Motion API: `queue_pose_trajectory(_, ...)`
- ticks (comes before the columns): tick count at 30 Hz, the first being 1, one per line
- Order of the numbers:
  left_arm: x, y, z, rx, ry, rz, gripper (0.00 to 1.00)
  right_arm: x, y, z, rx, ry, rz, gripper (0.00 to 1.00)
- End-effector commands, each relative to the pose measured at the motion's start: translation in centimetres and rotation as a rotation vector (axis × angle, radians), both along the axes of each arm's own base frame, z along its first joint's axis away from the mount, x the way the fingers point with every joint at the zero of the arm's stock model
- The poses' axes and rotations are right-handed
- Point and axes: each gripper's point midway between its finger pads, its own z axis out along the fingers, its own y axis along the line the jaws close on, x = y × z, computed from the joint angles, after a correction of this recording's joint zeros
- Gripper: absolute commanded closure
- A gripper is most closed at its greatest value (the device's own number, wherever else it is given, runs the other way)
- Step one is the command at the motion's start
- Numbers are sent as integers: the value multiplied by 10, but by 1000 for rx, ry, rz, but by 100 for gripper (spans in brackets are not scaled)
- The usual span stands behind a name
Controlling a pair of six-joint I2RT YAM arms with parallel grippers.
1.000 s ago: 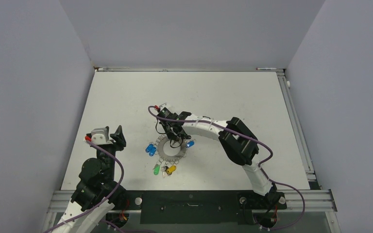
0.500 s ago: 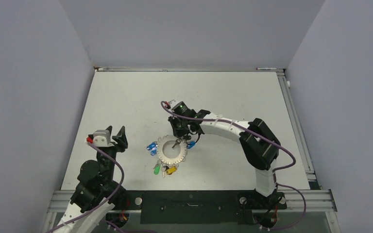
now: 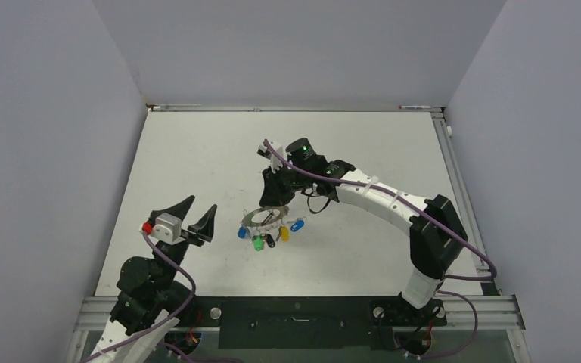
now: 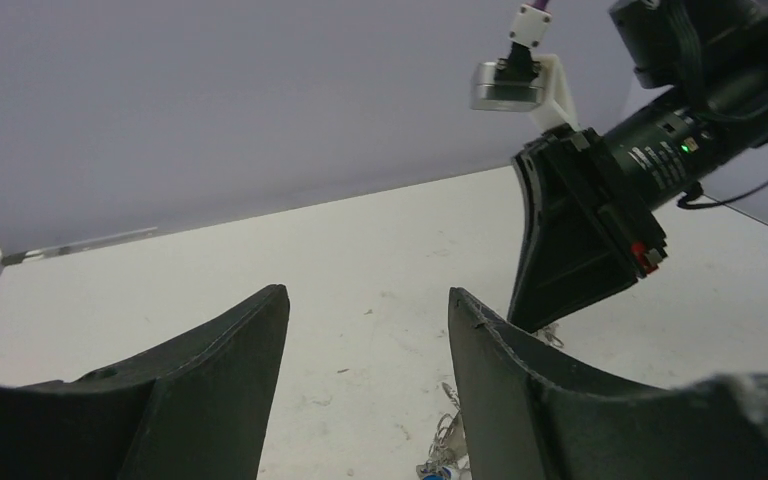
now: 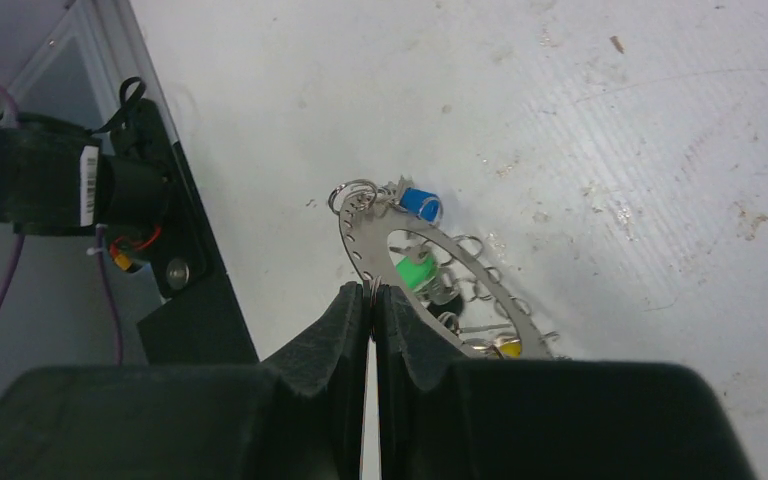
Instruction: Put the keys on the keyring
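Note:
My right gripper is shut on the rim of the keyring, a flat grey ring with small holes, and holds it tilted above the table. Several keys hang from it: blue, green, black and yellow; another blue one lies on the table. In the right wrist view the closed gripper pinches the keyring, with blue, green and yellow keys on it. My left gripper is open and empty, left of the ring; in its own view it points toward the right gripper.
The white table is walled by grey panels on three sides. A black metal rail runs along the near edge by the arm bases. A small cluster of keys shows at the bottom of the left wrist view.
The right gripper has lifted the keyring off the table; its keys now hang under it. The left arm has swung right toward the ring.

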Motion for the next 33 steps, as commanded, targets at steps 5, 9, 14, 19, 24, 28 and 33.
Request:
queue_pose_trajectory(5,-38,-55,37,40,-149,-367,39,-48,-6,87,209,-157,273,95)
queue_pose_trajectory(9,-58,-79,37,73,-177,-541,34,-73,-17,108,287,-226,376,95)
queue_pose_trajectory(14,-78,-107,32,93,-175,-747,32,-96,-29,124,350,-296,481,95)
queue_pose_trajectory(19,-81,-123,38,44,-155,-853,32,-107,-34,138,395,-341,525,95)
queue_pose_trajectory(24,-79,-137,42,13,-80,-929,41,-99,-33,146,393,-375,464,95)
queue_pose_trajectory(28,-72,-145,43,-34,-24,-949,42,-87,-31,145,366,-380,399,95)
queue_pose_trajectory(33,-56,-144,37,-47,27,-881,43,-86,-32,151,377,-405,380,95)
